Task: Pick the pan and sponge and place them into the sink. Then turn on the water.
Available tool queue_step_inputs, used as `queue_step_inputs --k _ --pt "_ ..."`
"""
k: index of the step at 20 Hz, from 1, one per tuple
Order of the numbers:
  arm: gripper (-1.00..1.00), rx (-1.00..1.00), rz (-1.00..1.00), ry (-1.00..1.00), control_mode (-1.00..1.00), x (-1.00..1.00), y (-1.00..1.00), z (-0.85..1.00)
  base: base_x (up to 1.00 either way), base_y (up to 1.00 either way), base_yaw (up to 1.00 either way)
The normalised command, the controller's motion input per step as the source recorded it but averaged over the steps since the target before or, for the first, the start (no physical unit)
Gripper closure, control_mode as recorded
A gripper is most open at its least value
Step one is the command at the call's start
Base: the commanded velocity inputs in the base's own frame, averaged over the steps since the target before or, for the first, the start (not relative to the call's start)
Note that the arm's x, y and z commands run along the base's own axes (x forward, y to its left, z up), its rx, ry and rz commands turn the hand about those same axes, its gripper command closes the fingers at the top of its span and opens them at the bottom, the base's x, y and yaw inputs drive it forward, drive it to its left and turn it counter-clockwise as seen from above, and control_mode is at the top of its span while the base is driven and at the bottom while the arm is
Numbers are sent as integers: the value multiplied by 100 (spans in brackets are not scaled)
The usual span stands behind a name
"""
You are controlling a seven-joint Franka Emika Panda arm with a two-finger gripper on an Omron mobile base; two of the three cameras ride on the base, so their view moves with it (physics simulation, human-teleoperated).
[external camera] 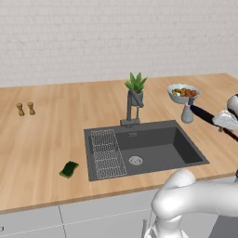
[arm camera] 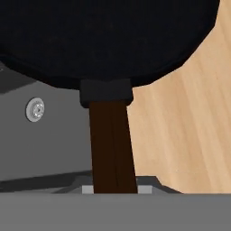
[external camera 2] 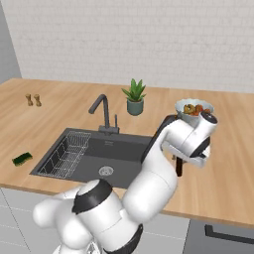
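Note:
My gripper (arm camera: 115,187) is shut on the long handle (arm camera: 110,140) of the black pan (arm camera: 108,36), which hangs lifted over the sink's right rim, partly above the wooden counter. From the left base view the handle (external camera: 202,114) runs out from the gripper (external camera: 224,122) at the far right. The dark grey sink (external camera: 153,144) has its round drain (arm camera: 35,109) showing beside the pan. On the counter left of the sink lies the green sponge (external camera: 69,168) (external camera 2: 22,158), untouched. No stream comes from the faucet (external camera: 132,107).
A white bowl of food (external camera: 183,93) stands close behind the held pan. A potted plant (external camera: 135,86) sits behind the faucet. Two small shakers (external camera: 25,109) stand far left. A brick wall closes the back of the counter.

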Motion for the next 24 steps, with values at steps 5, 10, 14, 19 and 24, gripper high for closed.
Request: queue_step_inputs --k 5,10,14,19,24 --pt "100 7 49 0 -100 -2 48 14 0 0 0" --pt "100 0 51 -11 -100 -23 55 -1 0 0 0" --pt "100 -1 17 -14 -100 -1 97 0 0 0 0" --pt "100 -4 0 -21 -100 -11 97 0 0 0 0" --pt "100 -7 0 -41 -100 -55 93 -7 0 0 0"
